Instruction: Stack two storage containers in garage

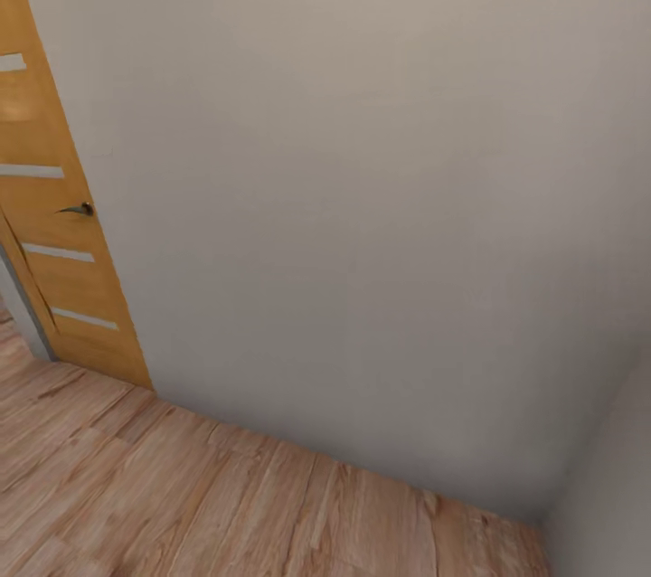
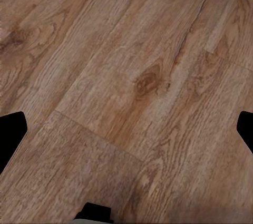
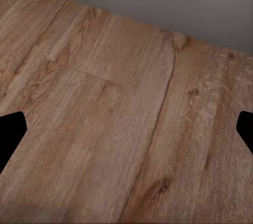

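Living room: light wood-plank floor [image 1: 181, 496] with brown grain and knots, seen in head view meeting plain beige wall [image 1: 362, 197] at corner. Same planks seen close under both wrist cameras, wall base visible at edge of right wrist view.

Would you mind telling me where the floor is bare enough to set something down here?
The wood-plank floor lies bare from the orange door on the left along the foot of the grey wall. It narrows toward the right corner, where a second wall closes in. Below both the left gripper and the right gripper, with fingers spread, there are only planks.
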Tool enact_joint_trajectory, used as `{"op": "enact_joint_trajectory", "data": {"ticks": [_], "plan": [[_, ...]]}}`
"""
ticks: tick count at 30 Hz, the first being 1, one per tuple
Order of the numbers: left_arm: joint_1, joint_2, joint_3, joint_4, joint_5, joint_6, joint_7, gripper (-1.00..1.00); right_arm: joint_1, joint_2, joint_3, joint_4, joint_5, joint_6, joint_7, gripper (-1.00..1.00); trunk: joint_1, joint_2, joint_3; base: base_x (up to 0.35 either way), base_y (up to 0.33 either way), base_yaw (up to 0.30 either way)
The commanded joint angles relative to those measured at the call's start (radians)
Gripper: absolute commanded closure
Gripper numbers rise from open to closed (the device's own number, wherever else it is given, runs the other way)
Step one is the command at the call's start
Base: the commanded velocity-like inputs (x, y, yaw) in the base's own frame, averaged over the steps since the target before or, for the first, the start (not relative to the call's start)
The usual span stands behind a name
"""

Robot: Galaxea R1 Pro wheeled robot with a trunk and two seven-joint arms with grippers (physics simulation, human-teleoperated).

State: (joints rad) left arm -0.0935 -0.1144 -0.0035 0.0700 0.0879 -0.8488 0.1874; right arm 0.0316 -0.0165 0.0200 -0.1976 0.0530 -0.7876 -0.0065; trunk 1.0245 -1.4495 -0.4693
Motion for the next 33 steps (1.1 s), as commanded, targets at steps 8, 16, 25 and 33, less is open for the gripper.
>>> {"op": "enact_joint_trajectory", "data": {"ticks": [8, 16, 25, 33], "plan": [[-0.002, -0.001, -0.001, 0.004, 0.007, -0.006, -0.005, -1.00, 0.001, 0.000, 0.001, -0.002, 0.002, -0.001, -0.001, -1.00, 0.001, 0.000, -0.001, 0.122, 0.085, 0.241], [-0.002, -0.001, -0.002, 0.004, 0.007, -0.006, -0.005, -1.00, 0.001, 0.000, 0.001, -0.002, 0.002, -0.001, -0.001, -1.00, 0.001, 0.000, -0.001, 0.004, 0.003, 0.294], [-0.002, -0.001, -0.003, 0.004, 0.007, -0.006, -0.005, -1.00, 0.001, 0.000, 0.001, -0.002, 0.002, -0.001, -0.001, -1.00, 0.001, 0.000, -0.001, 0.000, 0.000, 0.296], [-0.002, -0.001, -0.003, 0.004, 0.008, -0.006, -0.005, -1.00, 0.001, 0.000, 0.000, -0.002, 0.002, -0.001, -0.002, -1.00, 0.001, 0.000, -0.001, 0.000, 0.000, 0.296]]}}
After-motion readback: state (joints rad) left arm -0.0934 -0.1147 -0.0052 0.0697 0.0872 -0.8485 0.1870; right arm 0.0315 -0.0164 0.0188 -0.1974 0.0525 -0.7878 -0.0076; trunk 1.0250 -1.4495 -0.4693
